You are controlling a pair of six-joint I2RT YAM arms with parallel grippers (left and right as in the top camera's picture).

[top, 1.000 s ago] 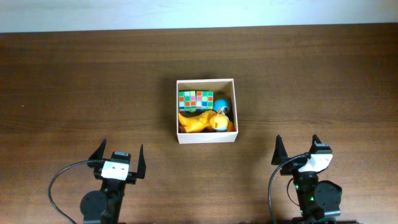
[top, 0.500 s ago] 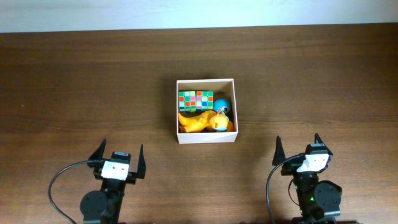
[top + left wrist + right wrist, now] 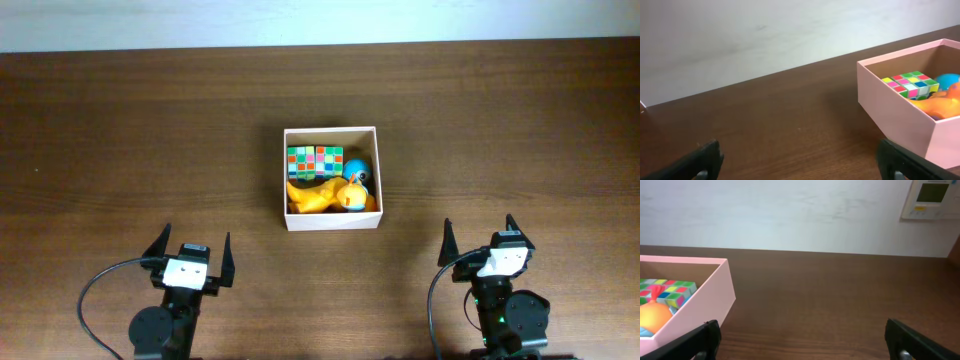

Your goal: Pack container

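Overhead, the container sits near the middle of the dark wooden surface, a square white-walled box with its open top facing up. Inside it, a cube of many small coloured squares lies toward the far left corner. A blue ball sits just beside it on the right, and a yellow toy with an orange part stretches along the near wall, touching both. The back strip of the tan floor is bare.

The left tool rests at the near edge of the surface, well apart from the container and to its left. Its two dark fingers are spread wide with nothing between them. The right tool sits at the near edge on the other side, also well apart from the box, and it too is spread wide and holds nothing.

From the left wrist, the container appears on the right with the cube visible over its rim. From the right wrist, the box sits on the left, and a small pale panel hangs on the light wall behind.
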